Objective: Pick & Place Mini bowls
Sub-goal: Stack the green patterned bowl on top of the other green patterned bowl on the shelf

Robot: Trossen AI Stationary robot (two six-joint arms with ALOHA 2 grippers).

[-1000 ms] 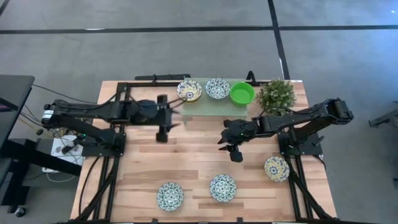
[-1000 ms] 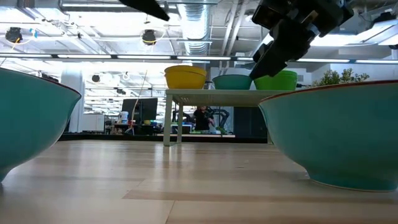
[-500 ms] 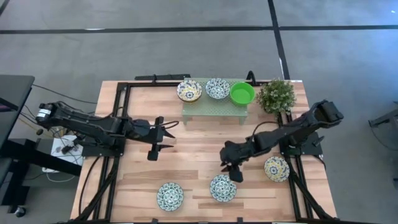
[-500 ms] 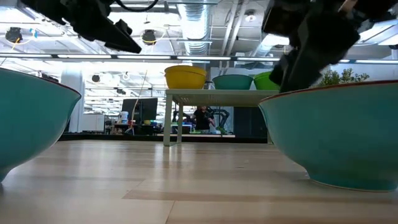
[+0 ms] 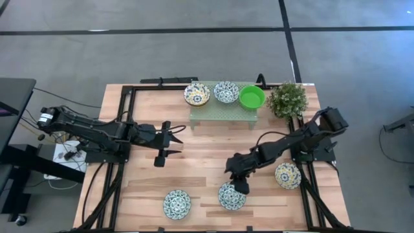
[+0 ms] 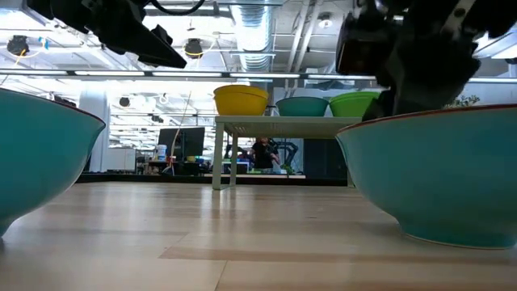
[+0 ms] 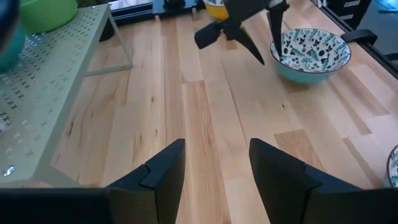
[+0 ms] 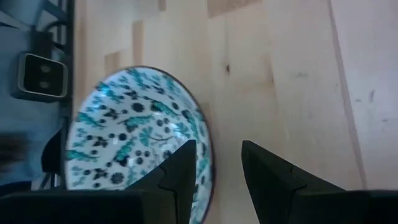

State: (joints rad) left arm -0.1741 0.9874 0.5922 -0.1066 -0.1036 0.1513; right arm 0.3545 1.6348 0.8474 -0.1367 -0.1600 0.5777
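Three mini bowls sit on the pale-green mesh rack (image 5: 223, 109): two patterned (image 5: 196, 94) (image 5: 226, 91) and one green (image 5: 252, 97). Three more patterned bowls rest on the table near its near edge (image 5: 176, 204) (image 5: 230, 199) (image 5: 288, 175). My right gripper (image 5: 238, 184) (image 8: 216, 171) is open and low over the middle one (image 8: 134, 137). One of its fingers stands over the bowl's inside and the other outside its rim (image 8: 206, 142); no touch shows. My left gripper (image 5: 163, 144) (image 7: 217, 168) is open above bare table, left of centre.
A small potted plant (image 5: 287, 99) stands at the rack's right end. Black frame rails run along the table's left (image 5: 123, 129) and right (image 5: 304, 162) sides. Bare wood lies between the rack and the near bowls. In the low view two bowls (image 6: 40, 153) (image 6: 436, 178) loom close.
My right gripper has moved from the table's middle toward the near edge and down onto the middle near bowl. My left gripper drew back from the rack toward the table's left and near side, then stayed still. No bowl has moved.
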